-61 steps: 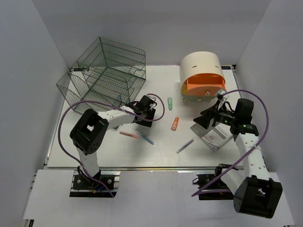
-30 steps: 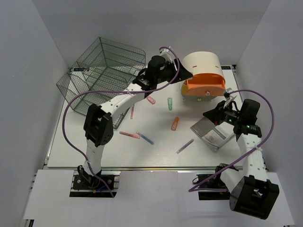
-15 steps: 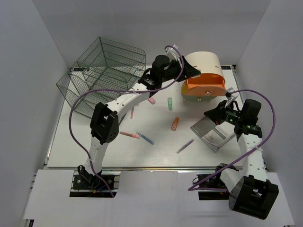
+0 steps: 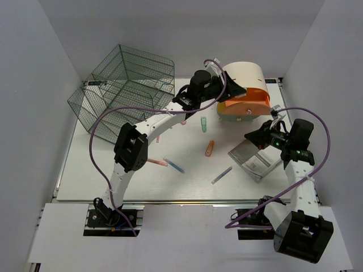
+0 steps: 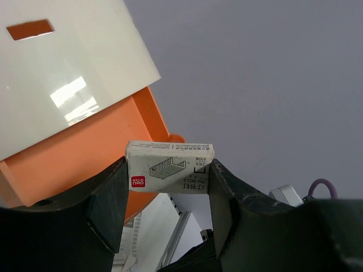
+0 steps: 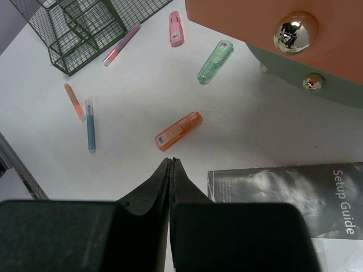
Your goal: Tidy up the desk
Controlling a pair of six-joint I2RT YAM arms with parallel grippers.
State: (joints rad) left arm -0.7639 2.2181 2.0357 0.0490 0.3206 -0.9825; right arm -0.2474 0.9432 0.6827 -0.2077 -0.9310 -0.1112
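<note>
The top camera looks steeply down from high above and behind the robot, taking in the whole desk. The left wrist camera sits close beside the drawer box, tilted up past a staple box towards the grey wall. The right wrist camera faces down near the desk, sharing the orange marker, booklet and drawer box with the top view.

A dark wire-mesh cage stood at ten o'clock in the top view, a cream-and-orange rounded drawer box at two, and a grey Setup Guide booklet at three. A green translucent marker and an orange translucent marker lay near the middle. A white cardboard staple box hung by the drawer box.
</note>
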